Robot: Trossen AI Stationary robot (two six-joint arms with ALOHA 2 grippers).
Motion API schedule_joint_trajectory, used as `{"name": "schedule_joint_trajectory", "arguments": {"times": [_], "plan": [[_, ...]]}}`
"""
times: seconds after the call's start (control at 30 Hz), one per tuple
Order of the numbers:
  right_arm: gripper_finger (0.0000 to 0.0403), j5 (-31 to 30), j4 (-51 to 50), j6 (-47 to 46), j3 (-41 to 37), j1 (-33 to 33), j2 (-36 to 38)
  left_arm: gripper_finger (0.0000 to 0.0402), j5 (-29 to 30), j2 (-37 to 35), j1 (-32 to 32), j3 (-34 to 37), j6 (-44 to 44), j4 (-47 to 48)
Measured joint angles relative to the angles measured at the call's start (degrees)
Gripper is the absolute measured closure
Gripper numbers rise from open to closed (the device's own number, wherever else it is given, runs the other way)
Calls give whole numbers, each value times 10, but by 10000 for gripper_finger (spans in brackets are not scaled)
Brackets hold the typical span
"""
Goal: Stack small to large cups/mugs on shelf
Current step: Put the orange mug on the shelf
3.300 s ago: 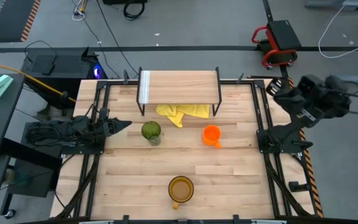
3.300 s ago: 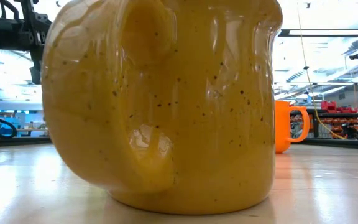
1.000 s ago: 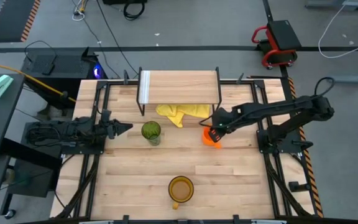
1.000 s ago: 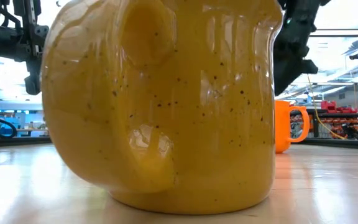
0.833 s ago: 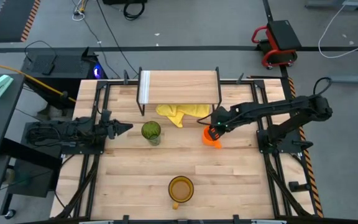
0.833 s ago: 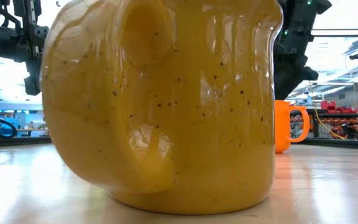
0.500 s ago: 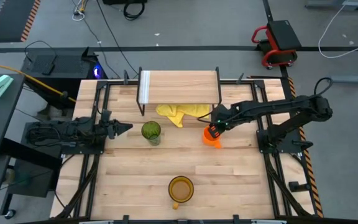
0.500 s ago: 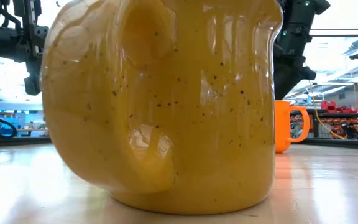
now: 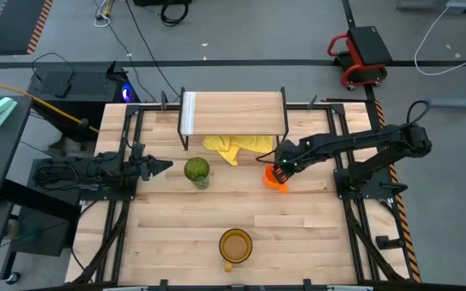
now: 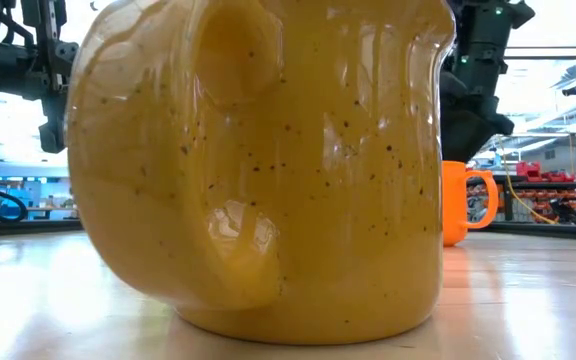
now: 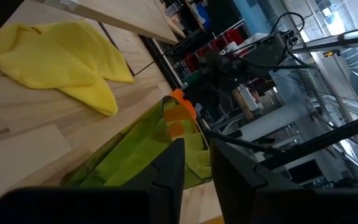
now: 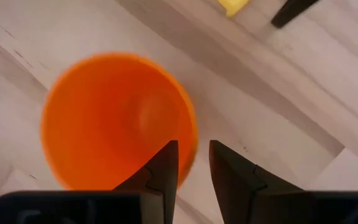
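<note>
Right claw (image 12: 193,163) hangs over the orange mug (image 9: 275,177), fingers a narrow gap apart straddling its rim, nothing gripped. Yellow cloth (image 9: 235,146) lies just behind, half under the shelf (image 9: 234,112). Left claw (image 11: 196,167), narrowly parted and empty, waits beside the green tumbler (image 9: 197,170). Amber mug (image 9: 235,246) stands alone at the desk (image 9: 314,242) front, blocking most of the low view.

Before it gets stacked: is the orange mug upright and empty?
Upright and empty. The orange mug shows its round open mouth and bare orange bottom from above, and the low view shows it standing on the table.
</note>
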State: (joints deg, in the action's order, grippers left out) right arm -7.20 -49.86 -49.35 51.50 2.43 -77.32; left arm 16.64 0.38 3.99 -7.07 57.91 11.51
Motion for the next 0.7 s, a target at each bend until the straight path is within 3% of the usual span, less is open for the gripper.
{"name": "schedule_joint_trajectory", "arguments": {"times": [0.7], "plan": [[315,31,35,-52,-14,-53,0,317,0,0,0,0,1,0]]}}
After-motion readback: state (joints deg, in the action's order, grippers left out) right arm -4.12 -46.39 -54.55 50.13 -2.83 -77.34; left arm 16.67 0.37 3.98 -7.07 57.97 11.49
